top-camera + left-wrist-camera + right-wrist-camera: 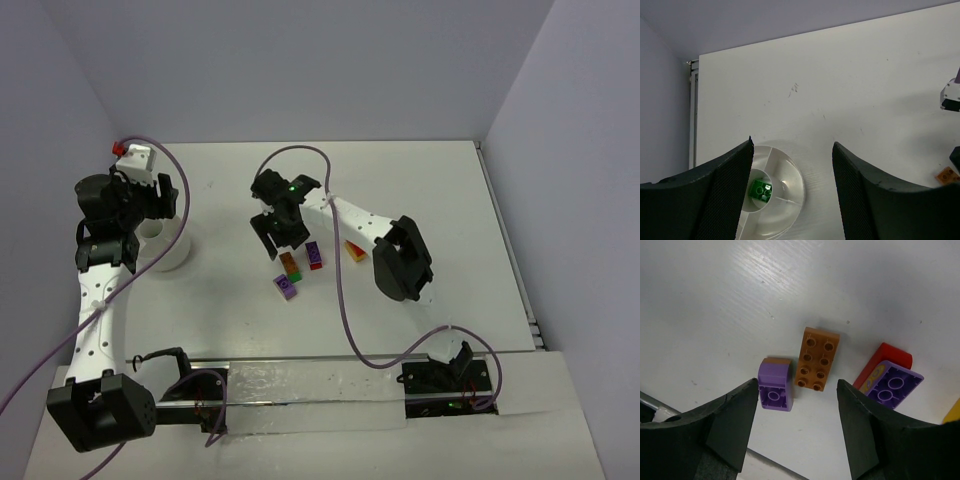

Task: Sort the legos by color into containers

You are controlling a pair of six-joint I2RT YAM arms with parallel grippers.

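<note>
In the left wrist view a white round tub [787,182] stands below my left gripper [792,142], which is open and empty. The tub has dividers, and a green brick [760,190] lies in its middle compartment. My right gripper [797,385] hangs open over the loose legos with nothing between its fingers. A small purple brick [775,386] lies upside down close to its left finger, and an orange brick [817,359] lies just beyond. To the right a red brick [885,359] has another purple brick [894,386] on it. In the top view the tub [172,255] stands at the left.
A yellow piece [953,415] shows at the right wrist view's right edge; in the top view a red-and-yellow brick [355,248] lies right of the pile. The table's near edge [700,430] runs under the right gripper's left finger. Purple cables loop from both arms.
</note>
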